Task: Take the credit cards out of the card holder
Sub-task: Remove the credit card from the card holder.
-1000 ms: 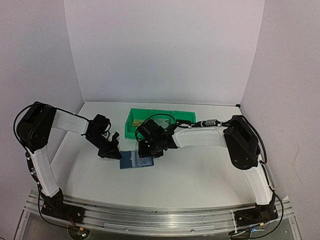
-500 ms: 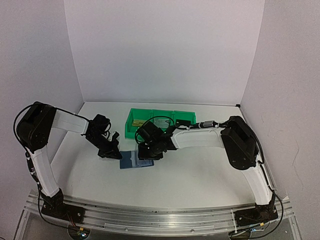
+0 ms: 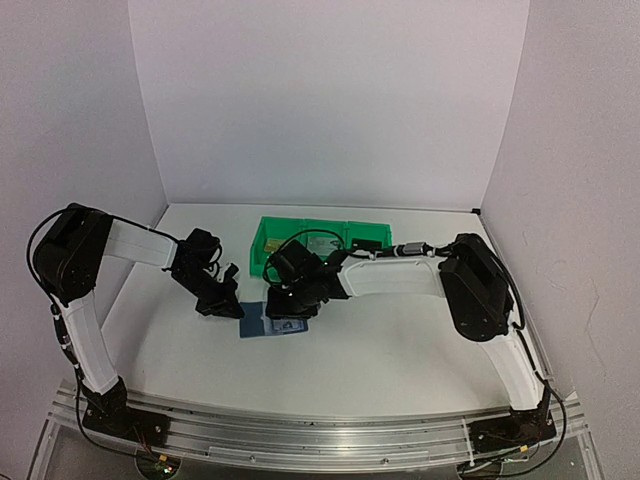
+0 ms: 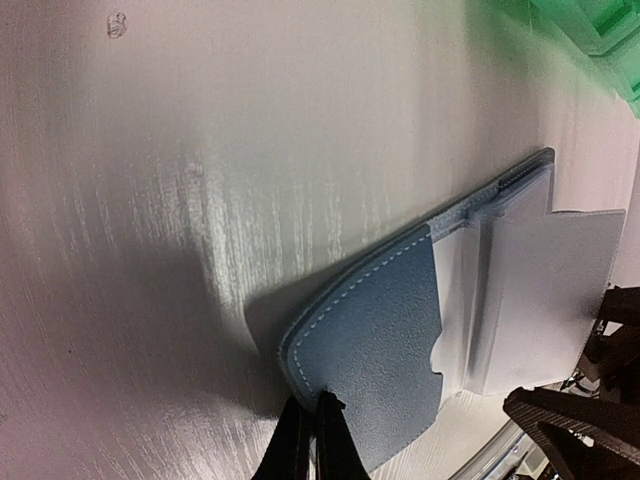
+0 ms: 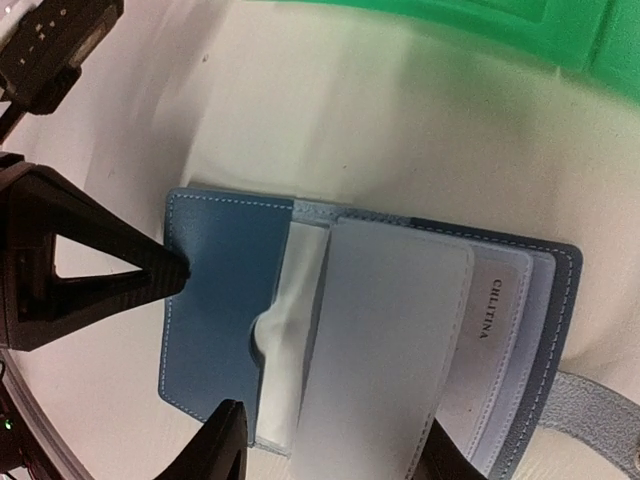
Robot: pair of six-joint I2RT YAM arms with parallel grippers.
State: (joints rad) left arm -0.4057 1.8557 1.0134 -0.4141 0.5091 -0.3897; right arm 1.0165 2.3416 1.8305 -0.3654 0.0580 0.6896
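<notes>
Although the white table (image 3: 400, 345) stretches well beyond it on every side, all the work is gathered at the blue card holder (image 3: 255, 325), which lies opened flat, inside up; the left arm (image 3: 140, 243) reaches in from the holder's left and the right arm (image 3: 400, 275) from its right and rear; the green bin (image 3: 300, 222) stands just behind the card holder, apart from it, and a small dark flat thing (image 3: 366, 242) in it may be a card already out, though it is too small to be sure; the left gripper (image 4: 313, 402) has its jaws closed together with nothing between them, its tip bearing on the left edge of the holder's darker blue pocket, seemingly to pin it; the right gripper (image 5: 332, 448) hangs directly over the holder with its jaws about half apart, straddling the pale inner panel, and nothing is visibly clamped between them; a pale silver-grey card (image 5: 290, 300) shows beside the pocket's thumb notch, in its slot, and a lettered card edge (image 5: 495, 315) sits in the slots on the holder's other half; the step in hand looks like drawing a card out while the holder is held down; next, I judge, the right jaws must settle on one card's exposed edge alone, close, and slide it along its slot without dragging the holder from under the left tip.
</notes>
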